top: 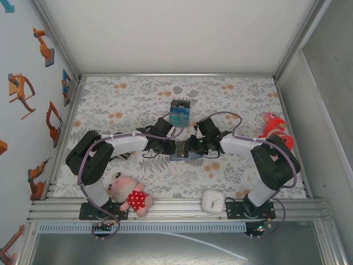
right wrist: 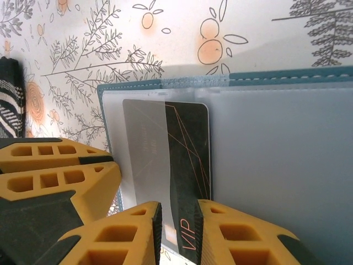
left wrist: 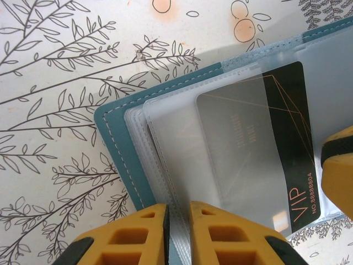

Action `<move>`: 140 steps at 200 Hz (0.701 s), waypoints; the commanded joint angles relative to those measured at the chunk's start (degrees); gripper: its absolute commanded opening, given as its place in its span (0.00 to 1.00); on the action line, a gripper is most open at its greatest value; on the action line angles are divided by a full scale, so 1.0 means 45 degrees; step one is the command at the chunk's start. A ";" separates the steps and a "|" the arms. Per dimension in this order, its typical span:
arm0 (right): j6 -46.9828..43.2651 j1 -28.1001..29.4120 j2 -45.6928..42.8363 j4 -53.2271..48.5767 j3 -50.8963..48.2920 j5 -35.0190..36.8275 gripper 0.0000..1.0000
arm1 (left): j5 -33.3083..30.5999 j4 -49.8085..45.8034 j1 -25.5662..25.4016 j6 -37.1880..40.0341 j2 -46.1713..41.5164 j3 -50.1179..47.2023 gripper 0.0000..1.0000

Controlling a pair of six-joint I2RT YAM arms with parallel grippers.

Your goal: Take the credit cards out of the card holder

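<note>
the black vip card (right wrist: 185, 160) lies flat in the open card holder (right wrist: 276, 78), one long half under a frosted sleeve and the other half bare; its long axis points straight back at the right gripper (right wrist: 177, 215), whose yellow fingers (right wrist: 216, 213) stand narrowly apart over the card's printed end, so the card lies directly ahead of that tool and a pull back along that axis looks like the way out; whether those fingers truly pinch the card i cannot tell. the left gripper (left wrist: 178, 218) is slightly open at the edge of the stacked clear sleeves, facing the card holder from the opposite side. in the top view the card holder sits mid-table on the patterned cloth (top: 138, 99), between both grippers, the right one better placed for the card
</note>
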 commanded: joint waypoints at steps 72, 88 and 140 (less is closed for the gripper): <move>0.0219 -0.0287 0.0617 0.0415 -0.0410 0.0001 0.23 | -0.0256 -0.1169 -0.0100 0.0331 0.0491 0.0059 0.16; 0.0335 -0.0356 0.0823 0.0777 -0.0561 -0.0181 0.23 | -0.0220 -0.1179 -0.0100 0.0338 0.0516 0.0063 0.16; 0.1390 -0.0626 0.1284 0.3961 -0.1539 -0.1825 0.23 | -0.0008 -0.1161 -0.0104 0.0361 0.0711 0.0112 0.16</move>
